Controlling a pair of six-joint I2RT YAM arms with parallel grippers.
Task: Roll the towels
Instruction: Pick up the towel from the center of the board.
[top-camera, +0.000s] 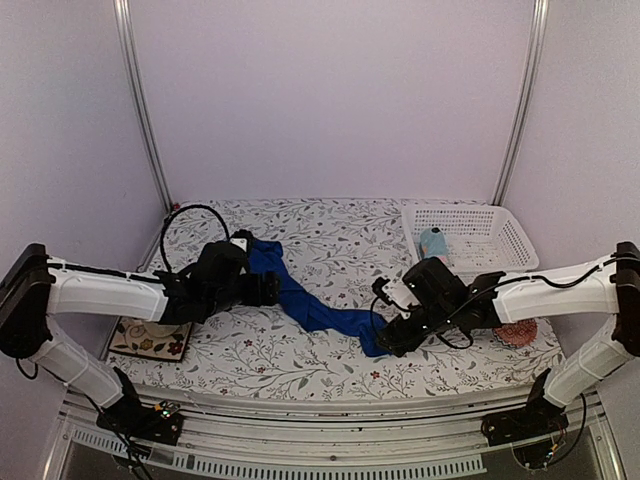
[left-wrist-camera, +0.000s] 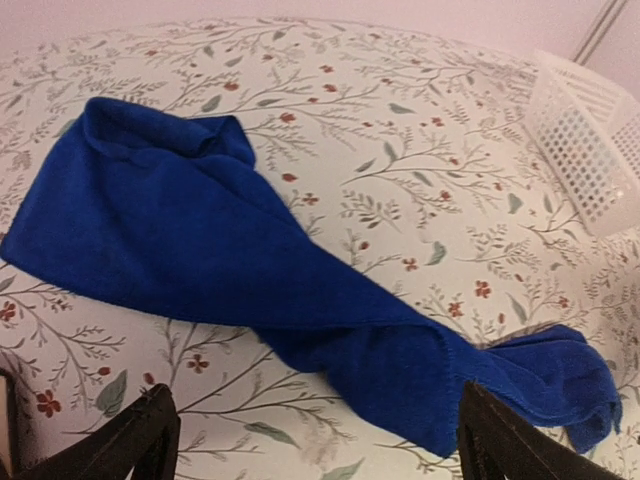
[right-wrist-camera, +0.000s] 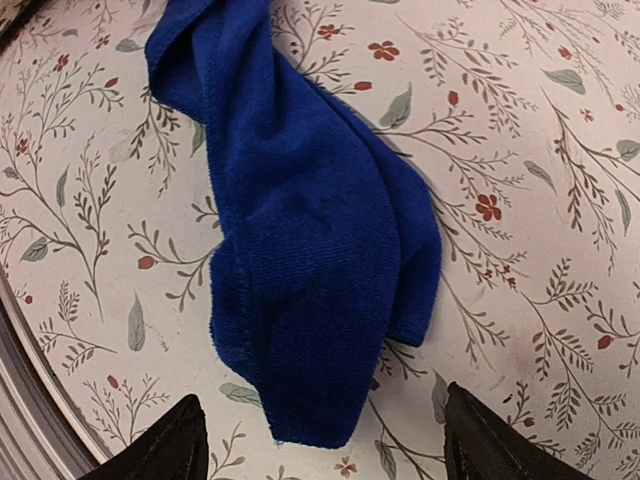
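The left fingers (left-wrist-camera: 140, 435) are held wide apart, with nothing between them, just short of the royal-blue towel (left-wrist-camera: 200, 240), whose broad end is spread ahead of them. The right fingers (right-wrist-camera: 480, 430) are likewise parted and empty, and the towel's narrow end lies just beyond their tips. The towel is stretched loose and slightly twisted on the tabletop (top-camera: 330, 225); no roll is begun. Beyond its narrow end, a light-blue towel (top-camera: 434, 243) appears rolled in the white basket (top-camera: 500, 225), so about half is judged done.
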